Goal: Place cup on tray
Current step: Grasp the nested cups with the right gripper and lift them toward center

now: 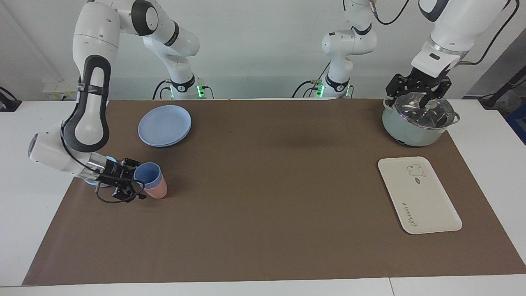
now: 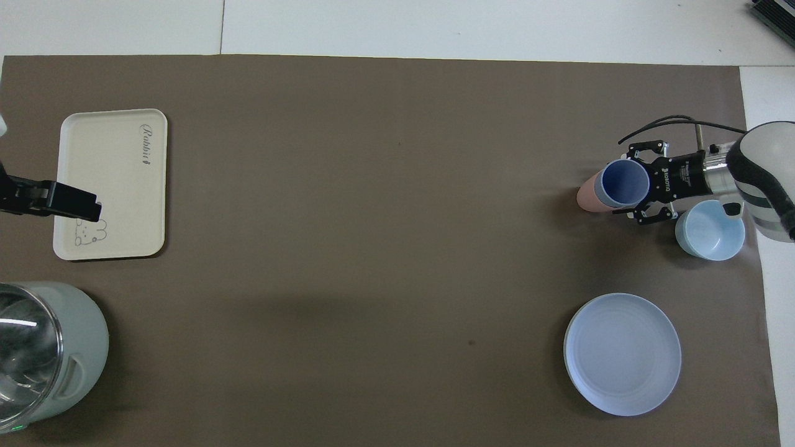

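At the right arm's end of the bench, the cup (image 1: 147,174) sits nested in a pink cup (image 1: 156,190), with the right claw (image 1: 132,181) spread apart at its 9 o'clock in the facing view. Cursive "Rabbit" marks the tray (image 1: 419,194) at the left arm's end. The left claw (image 1: 416,93), fingers apart, hangs over the tray by the pot (image 1: 417,119), which the overhead view cuts off.

Right arm bends down from its base to the right arm's end of the desk, forearm low and nearly level, wrist turned sideways. Right gripper (image 1: 132,183) sits low over the desk, fingers spread wide apart. Left arm hangs down from above near the desk's robot-side corner at its own end, left gripper (image 1: 418,91) pointing down, fingers spread, waiting.
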